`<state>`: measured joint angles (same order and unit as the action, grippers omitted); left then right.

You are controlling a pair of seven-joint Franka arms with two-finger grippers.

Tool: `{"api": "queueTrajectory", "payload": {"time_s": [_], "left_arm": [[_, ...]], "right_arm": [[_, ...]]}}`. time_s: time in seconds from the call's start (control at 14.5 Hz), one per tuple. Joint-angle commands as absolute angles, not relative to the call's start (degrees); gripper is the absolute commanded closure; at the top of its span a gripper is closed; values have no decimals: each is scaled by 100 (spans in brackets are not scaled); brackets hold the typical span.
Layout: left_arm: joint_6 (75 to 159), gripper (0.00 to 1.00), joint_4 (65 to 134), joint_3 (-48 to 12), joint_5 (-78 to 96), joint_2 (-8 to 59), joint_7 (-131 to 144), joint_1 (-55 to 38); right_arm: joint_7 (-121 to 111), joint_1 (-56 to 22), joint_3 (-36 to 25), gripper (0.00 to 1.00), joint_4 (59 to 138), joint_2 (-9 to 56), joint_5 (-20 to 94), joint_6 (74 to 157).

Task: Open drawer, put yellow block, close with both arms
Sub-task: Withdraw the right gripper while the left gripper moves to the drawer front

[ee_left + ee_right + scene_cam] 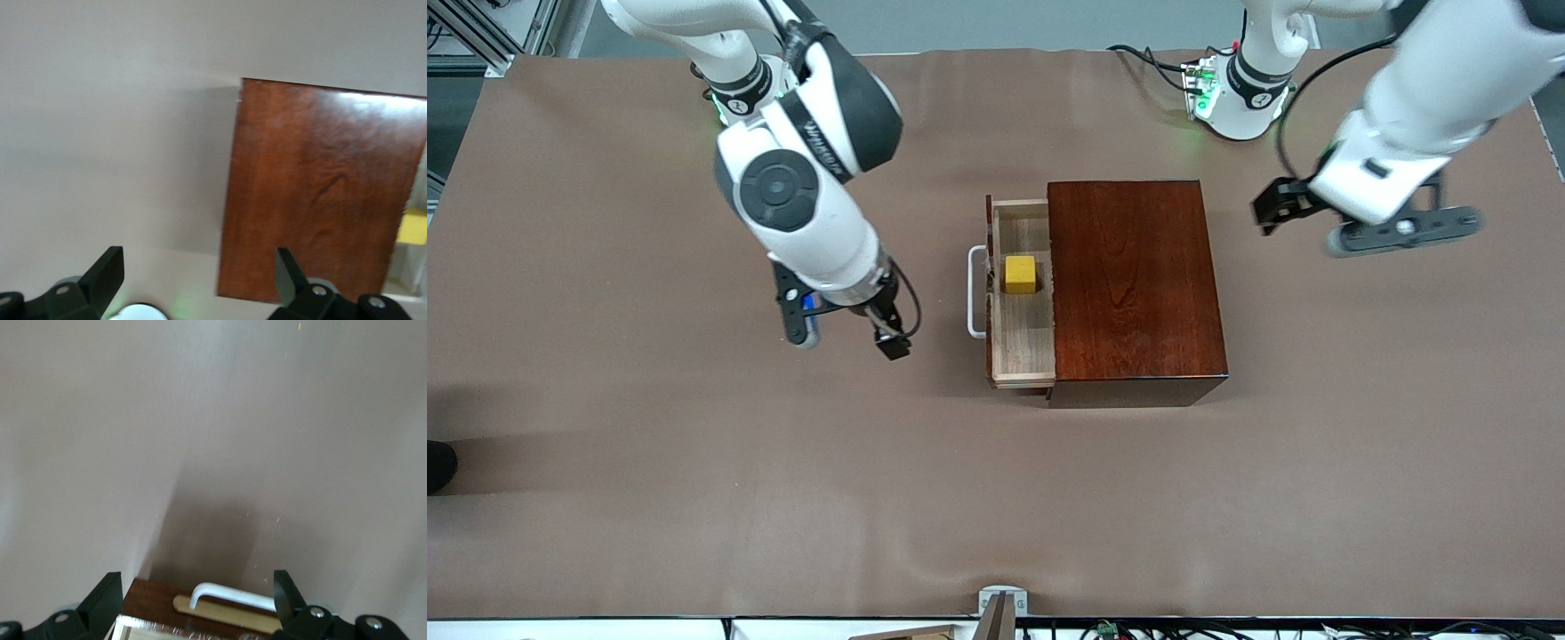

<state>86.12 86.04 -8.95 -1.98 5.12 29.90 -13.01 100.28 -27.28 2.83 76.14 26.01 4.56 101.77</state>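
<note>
The dark mahogany box point(1134, 284) stands mid-table with its drawer point(1024, 342) pulled out toward the right arm's end. The yellow block point(1021, 274) lies inside the pale wood tray. The white handle point(976, 292) sticks out from the drawer front. My right gripper point(845, 331) hangs over the bare table beside the handle, open and empty. In the right wrist view the handle point(233, 595) and drawer front point(167, 600) show between the spread fingers of the right gripper point(197, 600). My left gripper point(1400, 233) hovers over the table at the left arm's end of the box, open and empty point(199, 273). The box top point(320, 193) and the yellow block point(413, 227) also show in the left wrist view.
A brown cloth point(694, 462) covers the whole table. The two arm bases point(1240, 93) stand at the edge farthest from the front camera, with cables lying by the left arm's base. A small metal bracket point(1000, 604) sits at the near edge.
</note>
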Motion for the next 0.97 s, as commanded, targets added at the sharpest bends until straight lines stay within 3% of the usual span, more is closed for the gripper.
{"api": "queueTrajectory", "payload": {"time_s": [0.0,0.9], "left_arm": [[8648,0,8096,-1011,-132,1035,3899,-1703],[10957,0,6935,-932,-149,3058,8206,-3690]], "right_arm": [[9284,-2269,396,0,7664,2277,553,9722],[5909,-740,360,0,7550,1679,817,8456]]}}
